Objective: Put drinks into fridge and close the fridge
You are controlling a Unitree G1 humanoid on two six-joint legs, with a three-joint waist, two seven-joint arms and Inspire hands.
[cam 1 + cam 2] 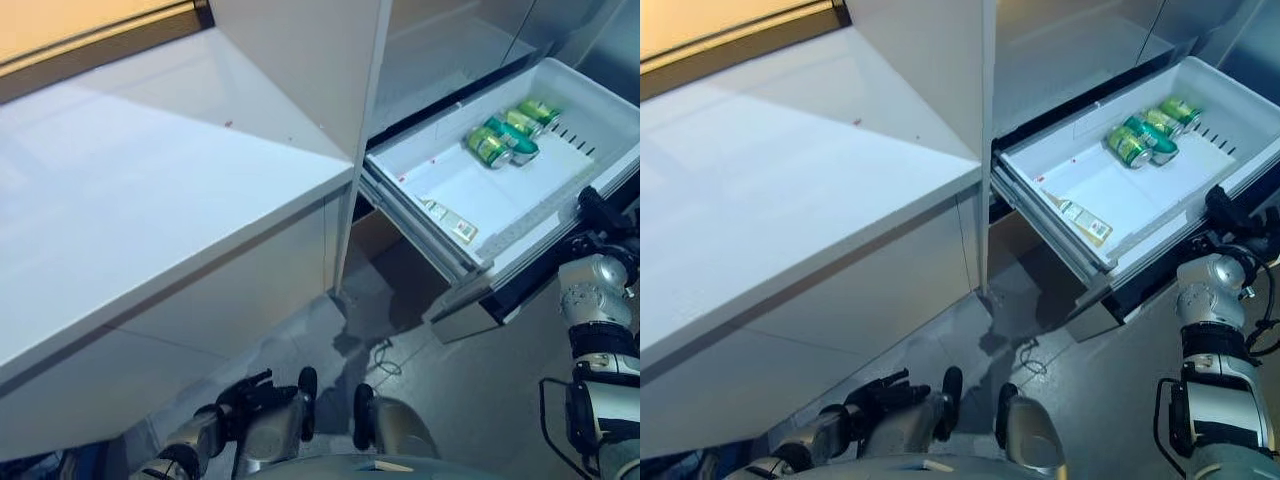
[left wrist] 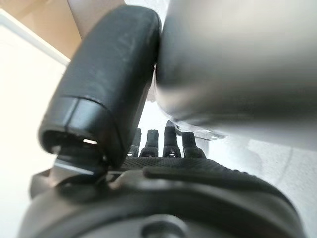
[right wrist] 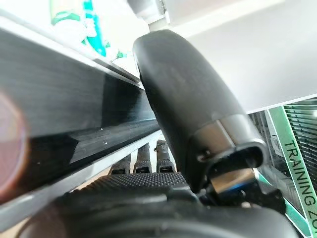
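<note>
While the fridge drawer (image 1: 520, 190) is standing pulled far out of the white cabinet, four green drink cans (image 1: 512, 131) are lying on their sides in a tight row near its back corner, touching one another, with a couple of small flat packets (image 1: 450, 220) sitting near the front wall. The right hand (image 1: 1232, 212) is reaching up against the dark front edge (image 3: 64, 119) of the drawer; its own wrist camera is showing the thumb (image 3: 193, 114) lying along that edge and the fingers (image 3: 148, 161) running straight underneath it, seemingly pressing rather than curling, though the contact itself is hard to make out. It is holding no can. The left hand (image 1: 255, 392) is hanging low beside the white counter (image 1: 150, 190), well apart from the drawer, its fingers (image 2: 161, 144) loosely extended and carrying nothing.
</note>
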